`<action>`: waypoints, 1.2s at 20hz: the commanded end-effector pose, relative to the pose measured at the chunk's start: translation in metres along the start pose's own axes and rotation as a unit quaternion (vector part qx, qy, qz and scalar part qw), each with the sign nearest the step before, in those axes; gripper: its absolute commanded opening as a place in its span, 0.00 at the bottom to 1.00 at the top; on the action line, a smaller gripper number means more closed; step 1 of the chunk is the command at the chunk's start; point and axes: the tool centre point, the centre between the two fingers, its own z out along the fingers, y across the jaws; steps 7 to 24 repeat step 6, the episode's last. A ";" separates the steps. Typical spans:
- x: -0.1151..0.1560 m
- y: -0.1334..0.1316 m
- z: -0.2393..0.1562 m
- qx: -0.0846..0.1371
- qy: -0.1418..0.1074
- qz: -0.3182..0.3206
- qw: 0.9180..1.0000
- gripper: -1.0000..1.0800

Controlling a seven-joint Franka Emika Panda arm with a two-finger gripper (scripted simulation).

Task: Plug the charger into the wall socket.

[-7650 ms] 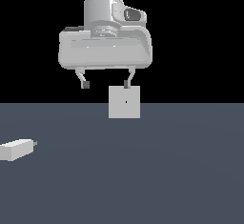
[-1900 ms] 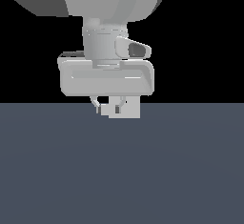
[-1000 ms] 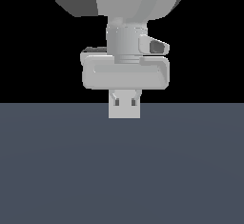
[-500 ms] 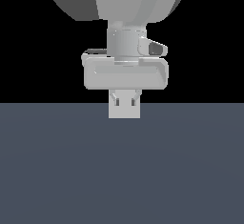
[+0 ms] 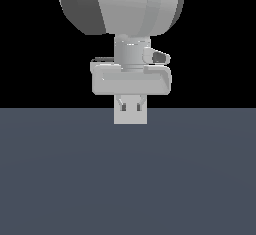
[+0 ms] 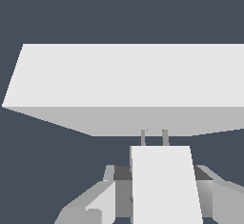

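From my remote station, the exterior view shows the pale grey Franka arm (image 5: 120, 6) filling the upper middle of the frame, its top cut off by the frame edge. Below it hangs the gripper (image 5: 131, 100), directly in front of the flat pale grey upright square wall socket (image 5: 131, 118). Most of that plate shows; the gripper body hides only its top edge, and the fingers and the charger are in front of its middle, so I cannot make out any hole there. The plate's lower edge overlaps the dark grey-blue table surface (image 5: 128, 179).

In the wrist view, the small off-white rectangular charger (image 6: 164, 185) sits between the gripper's fingers (image 6: 90, 204), which close against both of its sides: the gripper (image 6: 162, 194) is clamped on it. The charger's rear end is cut off by the frame edge. Two thin prongs (image 6: 153, 137) project from its front end and reach the shaded face of the wall socket (image 6: 128, 75). I cannot tell whether the prongs merely touch that face or have entered it, since the meeting point is small and no hole is resolved. One side of the socket runs out of frame.

In the exterior view the charger (image 5: 131, 107) is largely hidden; it blends with the plate behind it, and its outline is hard to separate.
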 end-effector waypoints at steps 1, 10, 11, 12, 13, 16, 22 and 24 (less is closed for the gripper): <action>0.006 0.000 0.002 0.000 0.000 0.000 1.000 0.00; 0.010 0.000 0.003 0.000 0.000 -0.001 1.000 0.00; 0.010 0.000 0.003 0.000 0.000 -0.001 1.000 0.00; 0.010 0.000 0.003 0.000 0.000 -0.001 1.000 0.00; 0.010 0.000 0.003 0.000 0.000 -0.001 1.000 0.00; 0.010 0.000 0.003 0.000 0.000 -0.001 1.000 0.00; 0.010 0.000 0.003 0.000 0.000 -0.001 1.000 0.00; 0.010 0.000 0.003 0.000 0.000 -0.001 1.000 0.00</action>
